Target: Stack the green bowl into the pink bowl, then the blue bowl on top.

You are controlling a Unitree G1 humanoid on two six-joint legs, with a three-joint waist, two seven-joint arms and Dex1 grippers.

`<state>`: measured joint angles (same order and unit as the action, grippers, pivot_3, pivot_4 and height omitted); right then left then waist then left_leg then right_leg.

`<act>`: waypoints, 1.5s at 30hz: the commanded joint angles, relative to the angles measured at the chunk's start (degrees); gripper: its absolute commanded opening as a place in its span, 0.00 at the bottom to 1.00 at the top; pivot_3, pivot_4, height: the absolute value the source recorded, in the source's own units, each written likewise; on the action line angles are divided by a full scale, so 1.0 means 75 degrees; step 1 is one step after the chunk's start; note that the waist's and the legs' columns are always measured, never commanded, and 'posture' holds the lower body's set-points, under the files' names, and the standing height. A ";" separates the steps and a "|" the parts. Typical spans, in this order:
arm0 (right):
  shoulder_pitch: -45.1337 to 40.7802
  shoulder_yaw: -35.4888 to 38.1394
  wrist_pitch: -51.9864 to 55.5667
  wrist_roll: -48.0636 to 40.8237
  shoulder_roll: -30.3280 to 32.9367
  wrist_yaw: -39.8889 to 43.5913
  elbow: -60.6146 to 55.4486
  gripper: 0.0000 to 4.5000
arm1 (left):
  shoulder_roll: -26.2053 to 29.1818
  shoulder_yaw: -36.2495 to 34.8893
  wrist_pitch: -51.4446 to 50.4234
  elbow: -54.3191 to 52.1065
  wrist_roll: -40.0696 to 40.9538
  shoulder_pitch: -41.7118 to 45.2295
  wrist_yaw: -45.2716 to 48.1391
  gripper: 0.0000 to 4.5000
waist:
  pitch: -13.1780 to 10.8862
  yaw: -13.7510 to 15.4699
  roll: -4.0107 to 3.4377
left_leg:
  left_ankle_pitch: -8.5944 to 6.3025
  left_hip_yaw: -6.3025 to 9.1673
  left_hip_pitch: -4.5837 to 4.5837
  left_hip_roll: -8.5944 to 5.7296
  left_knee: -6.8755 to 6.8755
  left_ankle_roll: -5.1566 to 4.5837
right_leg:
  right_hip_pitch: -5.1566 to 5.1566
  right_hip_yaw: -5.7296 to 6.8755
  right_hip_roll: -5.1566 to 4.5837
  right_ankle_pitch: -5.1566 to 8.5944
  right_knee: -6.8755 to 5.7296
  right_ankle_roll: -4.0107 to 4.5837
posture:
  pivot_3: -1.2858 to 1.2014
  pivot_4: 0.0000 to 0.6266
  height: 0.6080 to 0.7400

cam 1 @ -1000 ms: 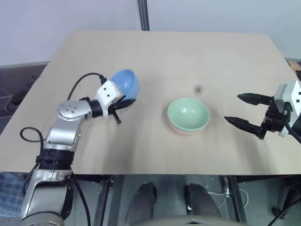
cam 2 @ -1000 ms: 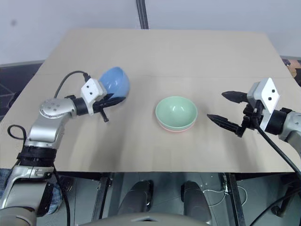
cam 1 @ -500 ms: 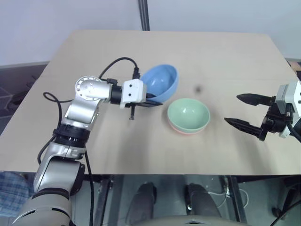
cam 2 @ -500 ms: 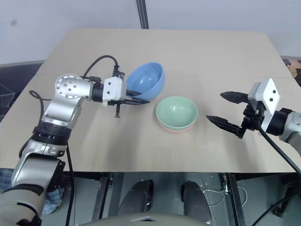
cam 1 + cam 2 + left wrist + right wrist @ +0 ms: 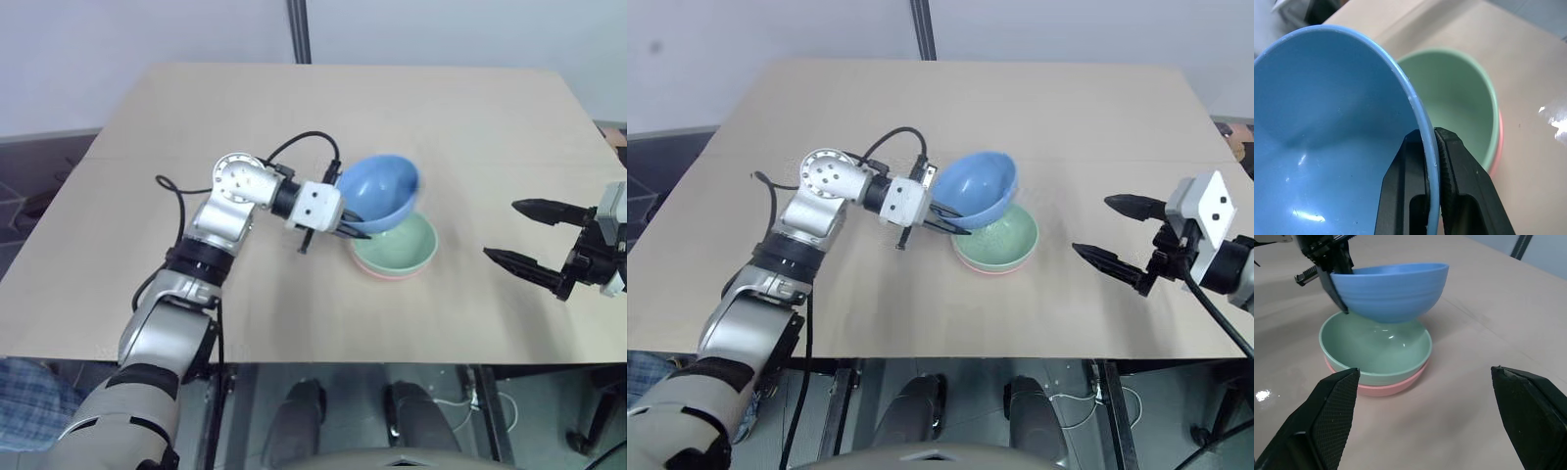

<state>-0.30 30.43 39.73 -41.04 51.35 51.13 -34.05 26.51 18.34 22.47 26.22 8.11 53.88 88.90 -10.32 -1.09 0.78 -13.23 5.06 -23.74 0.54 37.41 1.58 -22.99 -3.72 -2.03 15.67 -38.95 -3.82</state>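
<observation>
- Since a moment ago, the left arm has carried the blue bowl [image 5: 379,192] from the left side of the table [image 5: 294,108] across to just above the green bowl [image 5: 400,248]. The green bowl already sits inside the pink bowl [image 5: 384,274]. The left gripper [image 5: 345,221] reaches sideways to the right and tips down a little. The right gripper [image 5: 529,238] waits well apart on the right, wide open, holding nothing.
- From the other eye the picture looks the same: the blue bowl hangs over the far-left edge of the stack, not over its middle.
- Looking along the left gripper, its two fingers [image 5: 1405,196] are shut tight on the thin blue rim, one inside, one outside.
- Looking along the right gripper, the blue bowl floats above the green bowl, not yet touching it.
- I think letting go now could go wrong. Being off to one side, the bowl could land on the rim, tip, and slide off.
</observation>
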 commanded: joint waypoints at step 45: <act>-0.0614 -0.0915 -0.0623 0.0471 0.0148 -0.0059 0.0722 1.00 | 0.1097 -0.3203 -0.4438 -0.1805 0.1541 -0.2255 -0.3814 0.98 | 0.0001 -0.0126 0.0000 | 0.0001 0.0006 0.0001 0.0003 0.0006 0.0000 | 0.0000 0.0004 0.0000 0.0000 -0.0008 -0.0001 | 0.52 0.24 1.00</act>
<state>-3.71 23.27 36.54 -38.09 51.66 50.66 -28.62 33.48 -2.38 -7.75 17.73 18.26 39.07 64.09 -10.32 -2.04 0.78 -13.22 5.10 -23.73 0.56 37.46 1.58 -22.99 -3.70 -2.03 15.67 -39.01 -3.83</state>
